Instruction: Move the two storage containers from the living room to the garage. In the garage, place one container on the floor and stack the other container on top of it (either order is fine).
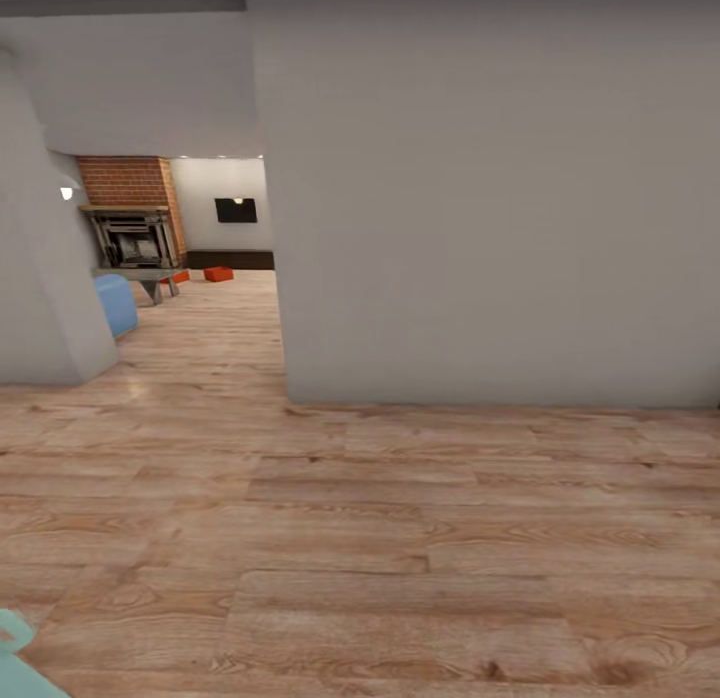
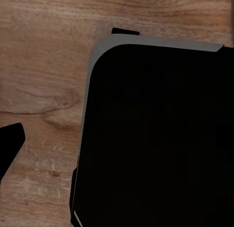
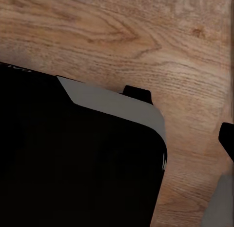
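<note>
Far down the hallway, in the living room, an orange-red storage container sits on the light wood-plank floor. A second storage container lies just left of it, partly hidden behind a grey table leg. Both are small and distant in the head view. In the left wrist view one dark fingertip hangs over the planks beside the robot's black base. The right wrist view has a dark fingertip at the frame's edge, next to the black base. Nothing is held. The garage is out of view.
A big white wall block stands ahead on the right, a slanted white wall on the left, with a narrow passage between. Beyond it are a brick fireplace, a blue sofa corner and a black TV.
</note>
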Controlling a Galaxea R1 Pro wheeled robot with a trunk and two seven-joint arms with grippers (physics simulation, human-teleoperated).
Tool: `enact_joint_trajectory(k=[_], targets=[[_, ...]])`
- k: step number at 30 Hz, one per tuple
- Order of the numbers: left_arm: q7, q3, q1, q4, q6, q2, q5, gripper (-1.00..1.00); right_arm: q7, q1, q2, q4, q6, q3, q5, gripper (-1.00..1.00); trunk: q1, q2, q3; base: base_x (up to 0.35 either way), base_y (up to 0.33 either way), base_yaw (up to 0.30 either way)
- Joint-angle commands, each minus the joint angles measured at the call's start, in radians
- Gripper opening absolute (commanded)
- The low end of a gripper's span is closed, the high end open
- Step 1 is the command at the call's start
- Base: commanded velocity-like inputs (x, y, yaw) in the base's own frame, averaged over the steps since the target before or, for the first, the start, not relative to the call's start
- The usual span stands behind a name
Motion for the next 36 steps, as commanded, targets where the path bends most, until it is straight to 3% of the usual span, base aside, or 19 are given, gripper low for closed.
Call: enact_joint_trajectory(k=[1, 30, 36], targets=[[0.000, 0.003, 0.000, 0.000, -0.002, 0.000, 0.006, 1.00, -0.002, -0.001, 0.001, 0.003, -0.006, 0.008, -0.008, 1.00, 0.001, 0.000, -0.001, 0.321, 0.000, 0.000], [0.000, 0.003, 0.000, 0.000, -0.002, -0.001, 0.006, 1.00, -0.004, -0.001, 0.003, 0.003, -0.005, 0.010, -0.007, 1.00, 0.001, 0.000, -0.001, 0.321, 0.000, 0.000], [0.000, 0.003, 0.000, 0.000, -0.002, -0.001, 0.006, 1.00, -0.004, -0.001, 0.003, 0.003, -0.005, 0.010, -0.007, 1.00, 0.001, 0.000, -0.001, 0.321, 0.000, 0.174]])
